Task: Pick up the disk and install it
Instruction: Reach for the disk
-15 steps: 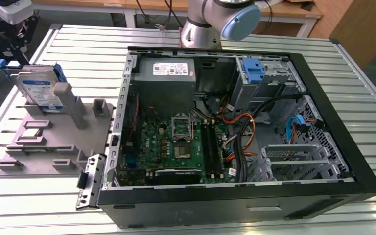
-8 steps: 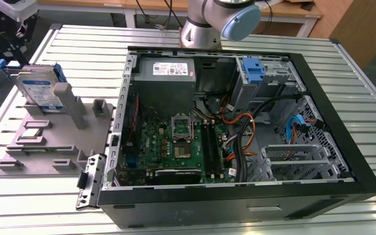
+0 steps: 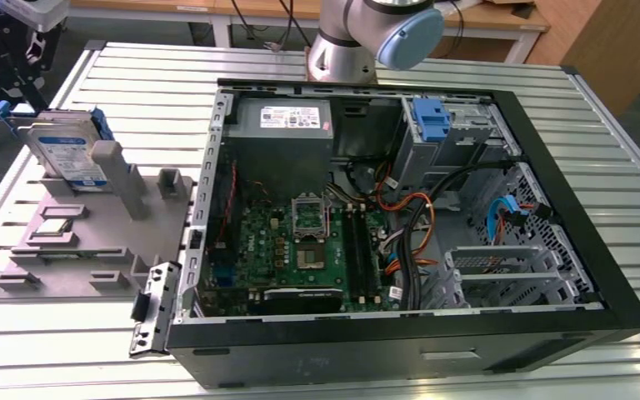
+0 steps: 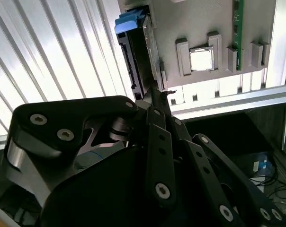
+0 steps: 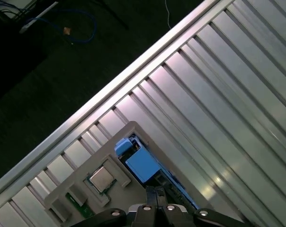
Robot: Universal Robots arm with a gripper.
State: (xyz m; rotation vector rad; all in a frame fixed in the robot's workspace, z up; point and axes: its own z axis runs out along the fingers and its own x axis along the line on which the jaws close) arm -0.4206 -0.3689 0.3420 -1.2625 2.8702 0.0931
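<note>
The disk (image 3: 67,154), a silver-grey drive with a blue-and-white label and blue side rails, stands on edge in a slot of the grey holder (image 3: 97,250) at the exterior view's left. My black gripper (image 3: 17,79) hangs just above and behind the disk and is apart from it. In the first wrist view the gripper (image 5: 155,193) is over the disk's blue rail (image 5: 142,164), its fingers together with nothing between them. In the second wrist view the disk (image 4: 136,56) appears edge-on beyond the gripper (image 4: 157,92).
An open computer case (image 3: 587,275) lies in the middle of the slatted metal table (image 3: 142,75), with a motherboard (image 3: 297,250), a power-supply box (image 3: 287,125), cables and a blue bracket (image 3: 433,121) in a drive bay. The holder also carries a processor chip (image 5: 101,178).
</note>
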